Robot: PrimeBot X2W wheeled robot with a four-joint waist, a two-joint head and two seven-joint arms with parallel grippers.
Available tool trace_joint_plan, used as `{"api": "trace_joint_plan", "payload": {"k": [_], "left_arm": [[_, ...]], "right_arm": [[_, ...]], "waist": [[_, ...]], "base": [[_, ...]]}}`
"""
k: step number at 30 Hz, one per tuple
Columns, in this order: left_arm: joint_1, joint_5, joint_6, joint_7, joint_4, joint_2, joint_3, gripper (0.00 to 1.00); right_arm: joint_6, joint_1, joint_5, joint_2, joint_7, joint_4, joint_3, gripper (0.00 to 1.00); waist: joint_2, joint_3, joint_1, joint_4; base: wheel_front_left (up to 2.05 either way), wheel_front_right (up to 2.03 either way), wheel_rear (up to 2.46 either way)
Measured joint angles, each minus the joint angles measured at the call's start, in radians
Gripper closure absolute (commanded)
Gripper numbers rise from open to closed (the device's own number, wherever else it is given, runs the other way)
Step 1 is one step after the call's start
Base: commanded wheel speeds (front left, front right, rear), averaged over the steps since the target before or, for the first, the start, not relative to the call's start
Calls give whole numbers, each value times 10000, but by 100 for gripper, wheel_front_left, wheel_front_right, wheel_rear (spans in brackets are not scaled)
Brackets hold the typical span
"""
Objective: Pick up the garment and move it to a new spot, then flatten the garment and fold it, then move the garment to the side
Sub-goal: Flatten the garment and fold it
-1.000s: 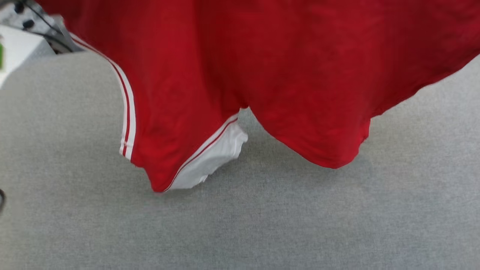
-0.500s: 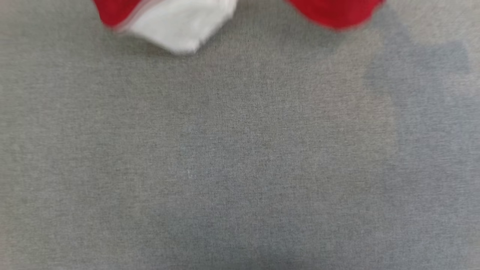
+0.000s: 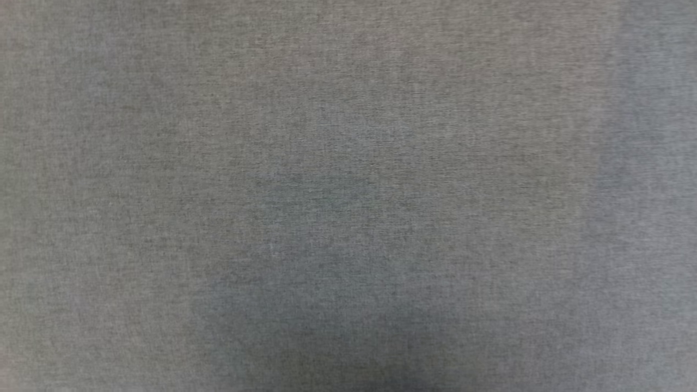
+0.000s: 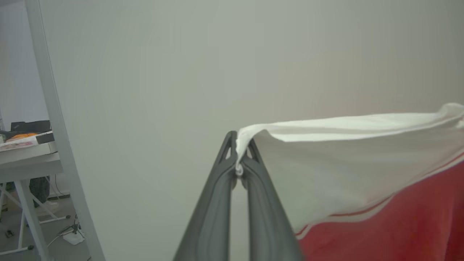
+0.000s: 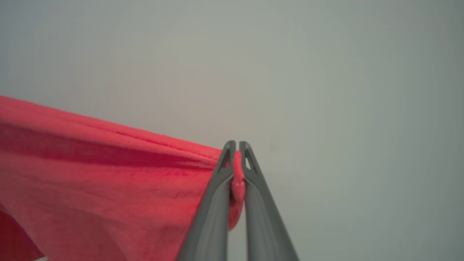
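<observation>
Garment [image 4: 362, 174] — far edges out of frame

We see the garment [image 4: 362, 170] as soft, matt knit cloth, fuzzy where it is red. The left gripper [image 4: 240, 145] and right gripper [image 5: 237, 146] look like smooth, matt dark-grey plastic. The table surface [image 3: 348, 163] is grey, finely woven, matt fabric.

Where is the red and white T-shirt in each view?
Head view: grey fabric surface, shadowed low centre.
Left wrist view: T-shirt at lower right, white sleeve pinched in fingers of the left gripper.
Right wrist view: its red cloth at left, pinched in fingers of the right gripper.
Shared landmark: pale wall behind both grippers.
</observation>
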Motion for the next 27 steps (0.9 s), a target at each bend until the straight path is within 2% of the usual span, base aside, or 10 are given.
{"api": "trace_joint_plan", "payload": {"k": [5,10,16,23,27], "left_arm": [[239,-130,-46,-702,922,-353,-299,100],[1527,-372,-86,-1104,1271,-840,-736,100],[3888,-867,-86,-1298,976,-1197,-1304,100],[6908,-1078,-88,-1308,-115,-1160,-1373,100],[8743,-905,-82,-1308,-464,-1091,-1496,100]], "right_arm": [[-6,54,-213,188,-644,740,525,100],[-19,852,121,324,-1112,980,1446,100],[-19,2835,851,370,-1783,989,2755,100],[-21,4949,1870,209,-2357,779,4025,100],[-23,6316,2602,8,-2318,487,4713,100]], "waist": [[0,262,-1,231],[0,417,-1,405],[0,61,-2,516],[0,-814,-3,595],[0,-1459,-4,651]], "base": [[0,0,0],[0,0,0],[0,0,0],[0,0,0],[0,0,0]]}}
